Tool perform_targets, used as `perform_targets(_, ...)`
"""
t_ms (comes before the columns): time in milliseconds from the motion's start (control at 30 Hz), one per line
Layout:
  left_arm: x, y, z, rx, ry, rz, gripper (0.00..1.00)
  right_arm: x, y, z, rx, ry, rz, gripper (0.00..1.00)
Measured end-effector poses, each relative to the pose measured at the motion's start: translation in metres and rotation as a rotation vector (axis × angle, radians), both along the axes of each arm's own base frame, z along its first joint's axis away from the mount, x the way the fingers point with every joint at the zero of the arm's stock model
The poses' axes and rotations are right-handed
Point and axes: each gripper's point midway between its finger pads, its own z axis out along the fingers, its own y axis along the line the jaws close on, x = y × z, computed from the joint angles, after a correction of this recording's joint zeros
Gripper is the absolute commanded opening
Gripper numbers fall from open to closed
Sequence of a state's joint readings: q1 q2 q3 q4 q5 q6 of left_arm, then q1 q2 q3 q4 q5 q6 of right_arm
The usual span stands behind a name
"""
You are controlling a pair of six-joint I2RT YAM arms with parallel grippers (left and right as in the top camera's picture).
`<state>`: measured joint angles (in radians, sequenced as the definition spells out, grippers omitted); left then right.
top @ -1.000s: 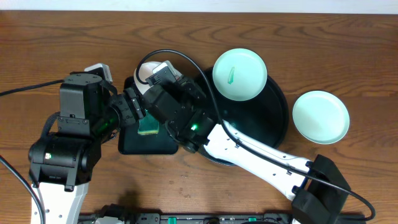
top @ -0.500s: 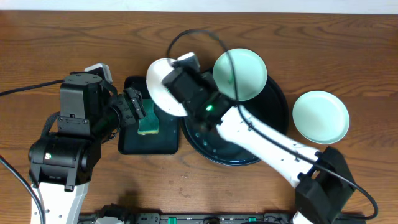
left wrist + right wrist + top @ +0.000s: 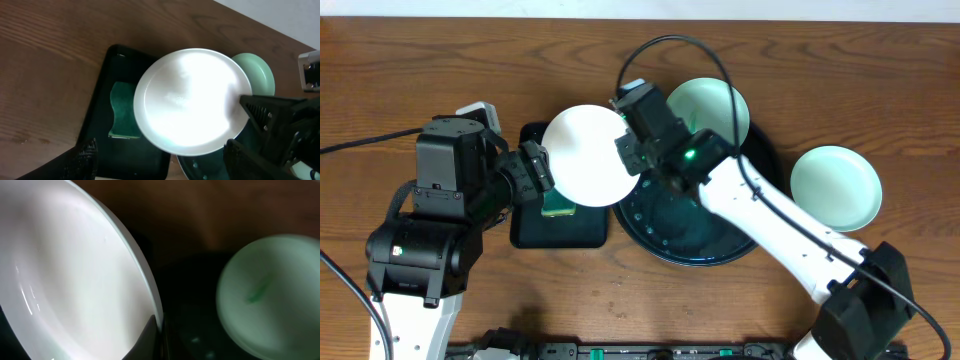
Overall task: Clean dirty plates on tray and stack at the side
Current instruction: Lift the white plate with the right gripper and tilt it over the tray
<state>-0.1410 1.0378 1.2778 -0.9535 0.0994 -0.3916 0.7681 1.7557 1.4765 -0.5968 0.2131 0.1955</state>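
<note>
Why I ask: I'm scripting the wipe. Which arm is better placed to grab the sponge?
Left, probably. The left claw is open beside the sponge on the small rectangular tray, while the right claw is shut on the white plate at its rim, holding it over that tray.

glossy white plate (image 3: 582,157), glossy black round tray (image 3: 767,192), wood-grain table (image 3: 420,60), rough green sponge (image 3: 122,109)

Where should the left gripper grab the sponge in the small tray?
Probably the near end of the sponge, pinched across its width from straight above. It lies flat in the small tray, so only its side edges offer grip, and the white plate held by the right gripper overhangs its far end.
</note>
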Motion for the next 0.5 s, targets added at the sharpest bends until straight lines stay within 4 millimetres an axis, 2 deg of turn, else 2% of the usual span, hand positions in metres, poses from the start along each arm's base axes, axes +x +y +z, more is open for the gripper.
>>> perform_targets(167, 0.000, 0.000, 0.000, 0.000, 0.000, 0.000, 0.81, -0.009, 0.013, 0.020, -0.169, -0.208, -0.007, 0.01)
perform_targets(267, 0.000, 0.000, 0.000, 0.000, 0.000, 0.000, 0.80, -0.014, 0.021, 0.033, -0.211, -0.303, -0.029, 0.01)
perform_targets(500, 0.000, 0.000, 0.000, 0.000, 0.000, 0.000, 0.80, -0.007, 0.013, 0.058, -0.256, -0.438, -0.131, 0.01)
